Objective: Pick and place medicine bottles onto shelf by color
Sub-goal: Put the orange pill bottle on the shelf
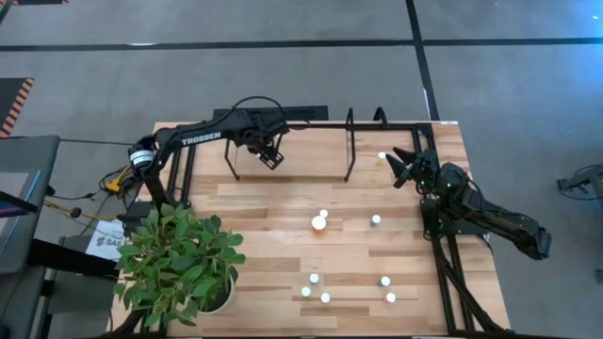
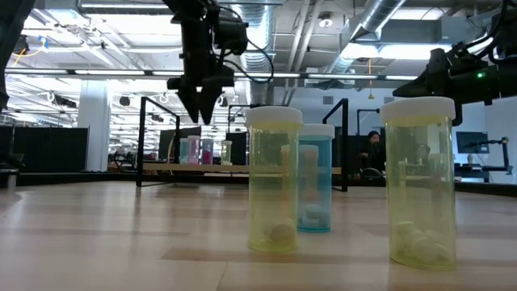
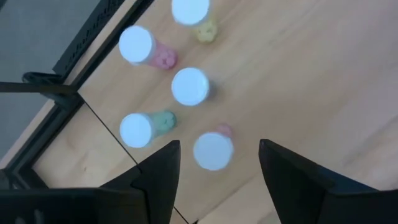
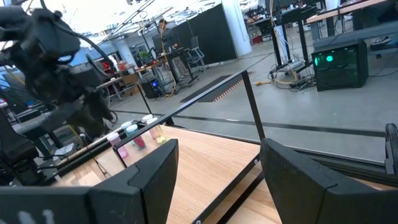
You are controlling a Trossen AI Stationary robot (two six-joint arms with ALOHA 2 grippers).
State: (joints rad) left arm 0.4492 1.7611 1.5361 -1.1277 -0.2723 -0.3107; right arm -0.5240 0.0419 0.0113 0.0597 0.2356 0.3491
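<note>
The left gripper (image 1: 270,153) hangs over the left end of the shelf (image 1: 349,125), at the far side of the table (image 1: 283,235). Its fingers stand apart, holding nothing. Straight beneath them, in the wrist view, a pink bottle (image 3: 213,149) stands upright on the shelf board, free of both fingers, beside four more capped bottles: another pink one (image 3: 140,46), a teal one (image 3: 140,127), a yellowish one (image 3: 193,14), and one whose body its cap (image 3: 189,86) hides. That looks to me like a bottle just let go among the shelved ones, though the pinks do not stand next to each other, so the colour grouping seems loose.

The right gripper (image 1: 400,167) waits at the shelf's right end, fingers spread and empty, a white-capped bottle (image 1: 382,156) just beside it.

Several bottles (image 1: 318,222) wait on the near half of the table, well apart from the shelf; two yellowish ones (image 2: 275,178) and a teal one (image 2: 313,178) stand closest to the low camera.

The only writing I can read is "TROSSEN" in white along the left arm (image 1: 203,137). A sheet by the potted plant (image 1: 179,259) carries print too small to make out.
</note>
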